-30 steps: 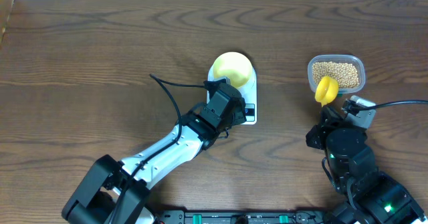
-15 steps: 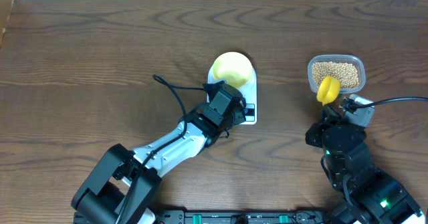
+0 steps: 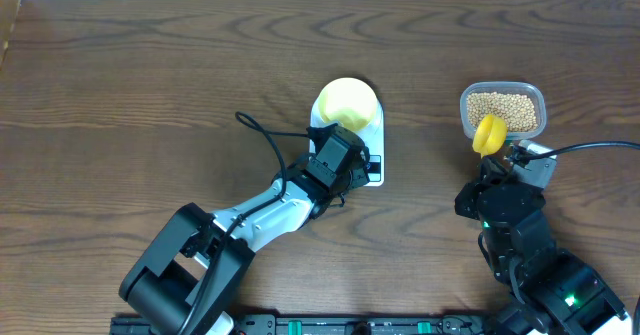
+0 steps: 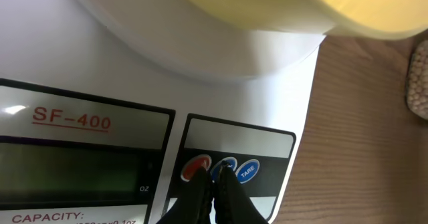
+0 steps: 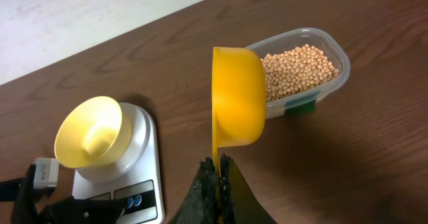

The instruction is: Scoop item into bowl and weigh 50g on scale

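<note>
empty pale yellow bowl on white sf-400 scale, closed left gripper at its buttons, right gripper clamping yellow scoop, tan beans in clear tub

scale mid-table, tub to its right
the bowl sits on the scale's far end, the buttons at its near end; well apart on the right, the tub holds the beans, with the scoop at its near left corner.

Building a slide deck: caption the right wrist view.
Right gripper shut on a yellow scoop near the bean tub; empty bowl sits on the scale.
</note>
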{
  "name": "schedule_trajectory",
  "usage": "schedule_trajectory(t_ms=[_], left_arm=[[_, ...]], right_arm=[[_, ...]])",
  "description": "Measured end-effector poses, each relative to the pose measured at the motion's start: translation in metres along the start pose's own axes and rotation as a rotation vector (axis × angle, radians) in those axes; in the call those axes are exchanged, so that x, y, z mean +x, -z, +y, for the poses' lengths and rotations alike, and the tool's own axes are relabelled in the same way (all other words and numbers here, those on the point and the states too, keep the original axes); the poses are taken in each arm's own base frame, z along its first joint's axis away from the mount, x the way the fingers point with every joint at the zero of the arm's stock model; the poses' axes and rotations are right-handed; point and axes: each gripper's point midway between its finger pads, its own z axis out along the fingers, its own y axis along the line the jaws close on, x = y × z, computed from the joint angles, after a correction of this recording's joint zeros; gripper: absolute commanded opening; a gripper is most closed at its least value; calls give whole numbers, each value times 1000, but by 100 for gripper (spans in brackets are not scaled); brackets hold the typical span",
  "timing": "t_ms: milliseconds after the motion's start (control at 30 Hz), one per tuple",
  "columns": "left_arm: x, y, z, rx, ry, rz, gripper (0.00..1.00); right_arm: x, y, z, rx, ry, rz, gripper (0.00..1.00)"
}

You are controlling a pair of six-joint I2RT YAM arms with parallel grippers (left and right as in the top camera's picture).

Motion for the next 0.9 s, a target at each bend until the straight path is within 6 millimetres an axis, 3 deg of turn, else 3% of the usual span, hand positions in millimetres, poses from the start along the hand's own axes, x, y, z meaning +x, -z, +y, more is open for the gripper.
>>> schedule_trajectory(t_ms=[900], left_arm=[[-3,-5,1,11,24,-3,8]], right_arm=[[0,0,0,0,0,0,1]])
